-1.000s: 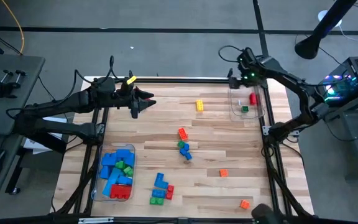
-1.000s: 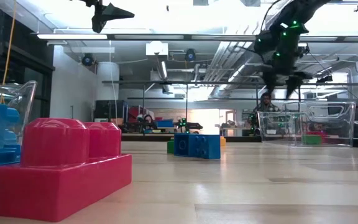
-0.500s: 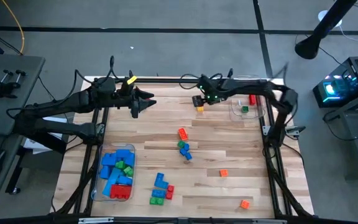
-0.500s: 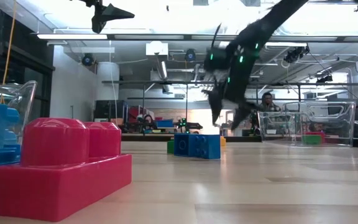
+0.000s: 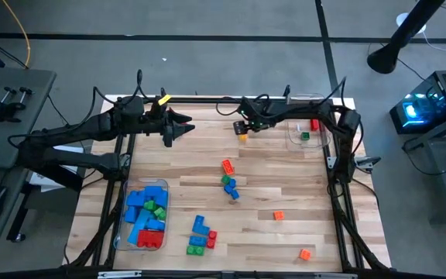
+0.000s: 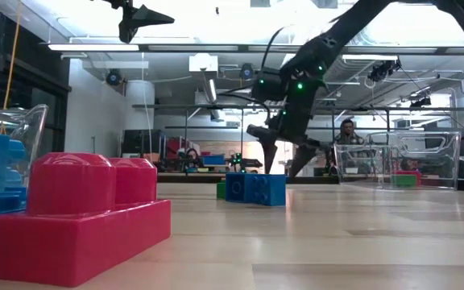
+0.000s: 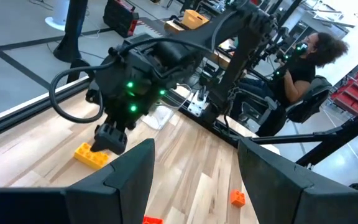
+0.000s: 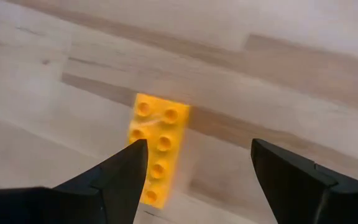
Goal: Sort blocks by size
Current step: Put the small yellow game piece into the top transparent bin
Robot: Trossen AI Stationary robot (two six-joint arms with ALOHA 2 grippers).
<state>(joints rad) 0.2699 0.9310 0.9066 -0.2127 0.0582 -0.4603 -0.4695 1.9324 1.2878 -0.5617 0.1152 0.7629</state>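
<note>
Hovering wide right claw (image 8: 194, 180) over yellow block (image 8: 155, 148); clear tub (image 5: 307, 130) nearby; left claw (image 5: 178, 129) wide, apart.

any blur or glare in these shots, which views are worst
Low view: ceiling lights blow out to white, the near red block looms oversized. Right wrist view: the yellow block and wood are softly smeared. High view: even light, sharp.
</note>
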